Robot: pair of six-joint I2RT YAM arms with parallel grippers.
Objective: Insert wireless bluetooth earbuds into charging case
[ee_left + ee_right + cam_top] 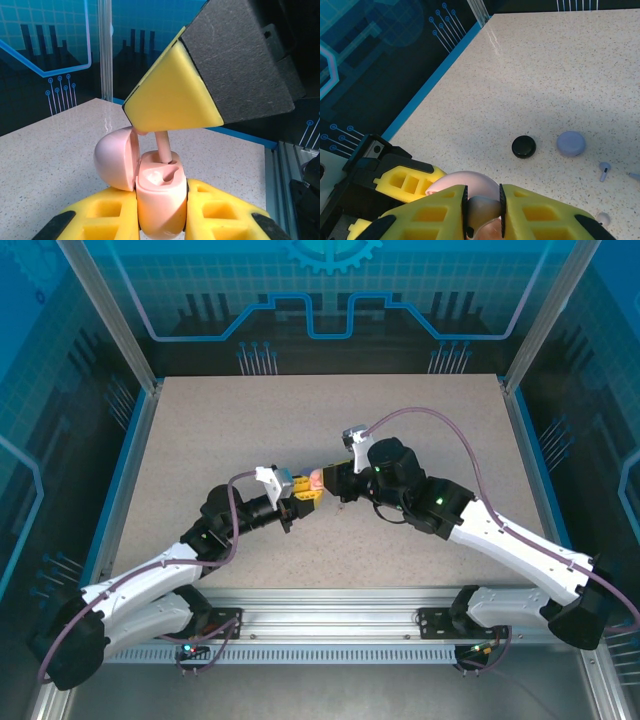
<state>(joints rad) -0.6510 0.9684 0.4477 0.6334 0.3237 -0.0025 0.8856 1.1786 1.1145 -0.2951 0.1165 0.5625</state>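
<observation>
Bench point(400, 420): pale beige with a fine dark and light speckle all over; blue trim along the edges.
Pink case point(160, 200): pale pink, body and lid alike, plain, slight sheen.
Pink earbud point(164, 147): same pale pink, stem a shade warmer.
Left fingers point(100, 215): bright yellow, black at the outer corners.
Right fingers point(430, 217): bright yellow, black pads on the inner faces.
Black case point(524, 146): glossy black, plain.
Lilac case point(571, 143): matte greyish lilac, plain.
Lilac earbud point(604, 170): pale lilac.
Arms point(510, 540): white shells, black joints.
Cables point(440, 420): dusty mauve.
Walls point(330, 300): deep blue, with lighter blue circuit lines and a grid pattern.
</observation>
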